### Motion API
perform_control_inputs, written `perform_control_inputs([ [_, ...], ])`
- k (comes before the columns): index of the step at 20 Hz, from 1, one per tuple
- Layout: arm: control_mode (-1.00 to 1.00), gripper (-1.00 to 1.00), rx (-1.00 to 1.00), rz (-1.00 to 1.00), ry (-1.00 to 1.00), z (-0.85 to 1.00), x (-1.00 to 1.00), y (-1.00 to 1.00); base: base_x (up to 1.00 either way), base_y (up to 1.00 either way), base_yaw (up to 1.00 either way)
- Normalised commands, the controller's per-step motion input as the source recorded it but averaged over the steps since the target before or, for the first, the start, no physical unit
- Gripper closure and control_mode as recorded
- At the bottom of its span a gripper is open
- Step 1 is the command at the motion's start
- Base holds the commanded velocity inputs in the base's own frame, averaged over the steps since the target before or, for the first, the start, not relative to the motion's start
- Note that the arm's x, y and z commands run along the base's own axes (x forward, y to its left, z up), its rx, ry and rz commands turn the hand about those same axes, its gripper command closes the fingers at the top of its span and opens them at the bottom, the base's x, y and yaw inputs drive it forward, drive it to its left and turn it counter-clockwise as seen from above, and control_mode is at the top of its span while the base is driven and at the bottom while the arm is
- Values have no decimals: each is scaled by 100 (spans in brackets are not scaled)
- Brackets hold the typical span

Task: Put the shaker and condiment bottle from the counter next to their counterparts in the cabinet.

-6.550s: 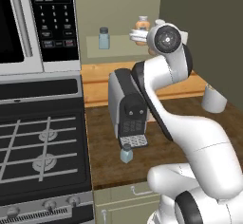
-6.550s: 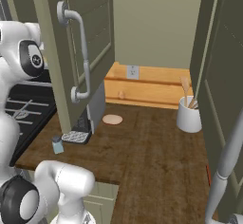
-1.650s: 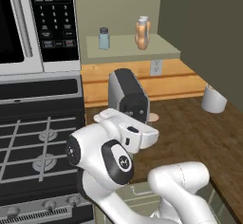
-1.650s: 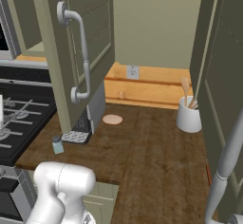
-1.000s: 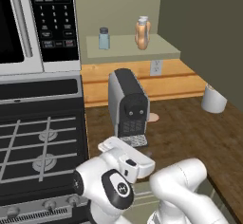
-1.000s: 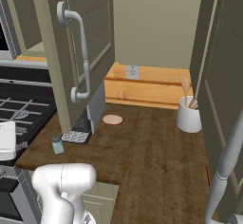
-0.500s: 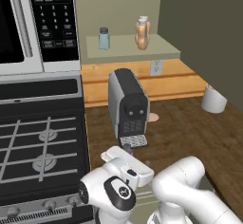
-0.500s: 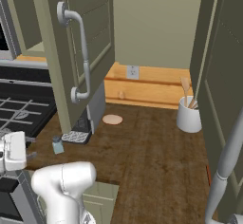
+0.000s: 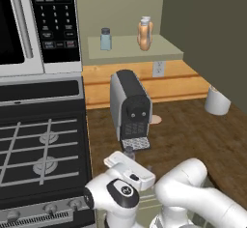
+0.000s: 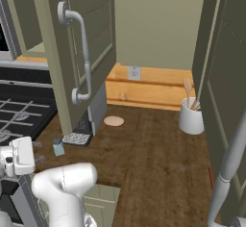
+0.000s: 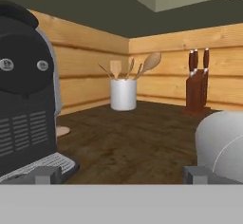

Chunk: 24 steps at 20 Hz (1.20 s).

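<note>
While the pincer (image 10: pixel 39 152) hangs low, the shaker (image 10: pixel 58 147) stands just beside it.

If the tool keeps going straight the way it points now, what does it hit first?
Probably nothing soon: between the tool's tips lies open counter, and the white utensil crock stands far ahead. The coffee machine sits just beside that line.

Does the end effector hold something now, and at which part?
Nothing is held. The end effector is open, and the shaker stands free on the counter beside it.
</note>
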Motion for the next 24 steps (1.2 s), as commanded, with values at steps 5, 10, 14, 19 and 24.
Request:
perform_control_inputs([
  [5,-100,-100,-4,0,0,-27,35,12,0,0,0],
  [10,-100,-100,-4,0,3,-9,32,18,0,0,0],
  [14,-100,-100,-2,0,5,-3,7,19,0,0,0],
  [19,-100,-100,-2,0,6,-10,5,19,0,0,0],
  [24,-100,-100,0,0,3,-8,21,0,0,0,0],
])
